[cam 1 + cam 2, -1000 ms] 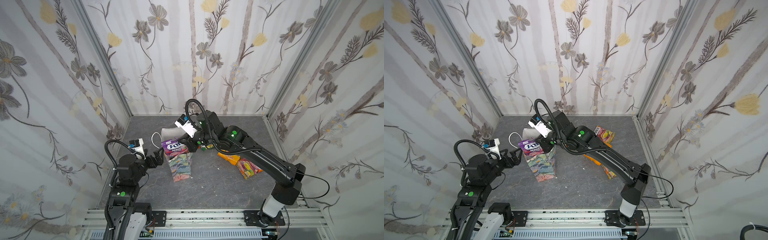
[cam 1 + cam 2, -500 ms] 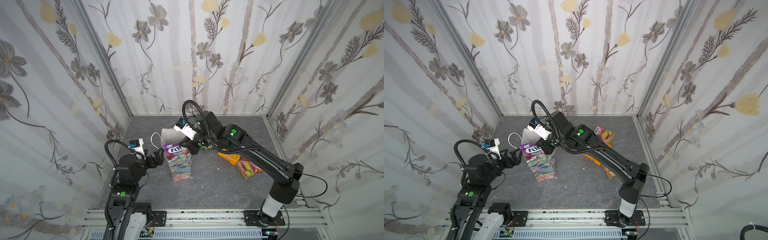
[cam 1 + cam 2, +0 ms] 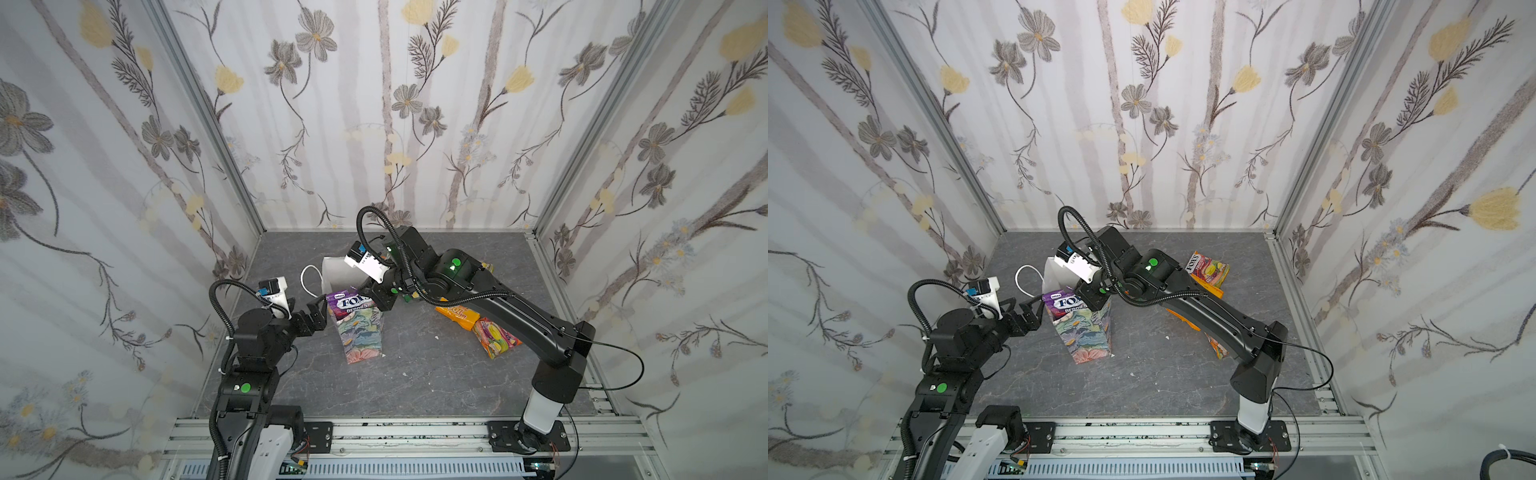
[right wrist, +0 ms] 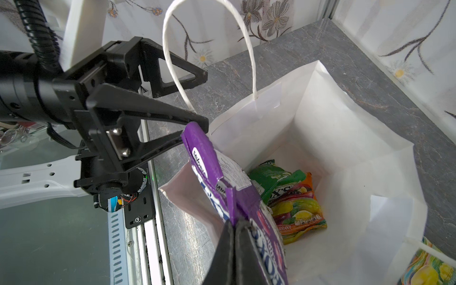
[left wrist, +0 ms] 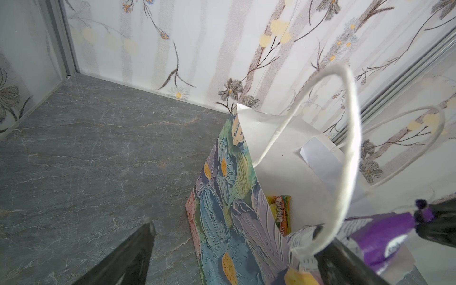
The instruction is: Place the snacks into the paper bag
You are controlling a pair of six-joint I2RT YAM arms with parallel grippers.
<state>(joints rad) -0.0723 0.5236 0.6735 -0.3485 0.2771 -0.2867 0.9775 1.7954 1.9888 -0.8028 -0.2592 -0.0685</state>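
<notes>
Above the mouth of the upright floral-print paper bag (image 3: 362,334), right tool (image 4: 234,224) pinches a purple crinkly foil packet (image 4: 206,158) by its edge, apparently to slide it in endwise; left tool (image 4: 206,97) gapes empty beside the rim.

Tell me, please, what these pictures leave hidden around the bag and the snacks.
- Right wrist view: the purple packet and right gripper cover part of the paper bag floor; anything underneath is hidden.
- In a top view: the right arm overlaps the orange packet; its label is partly covered.
</notes>
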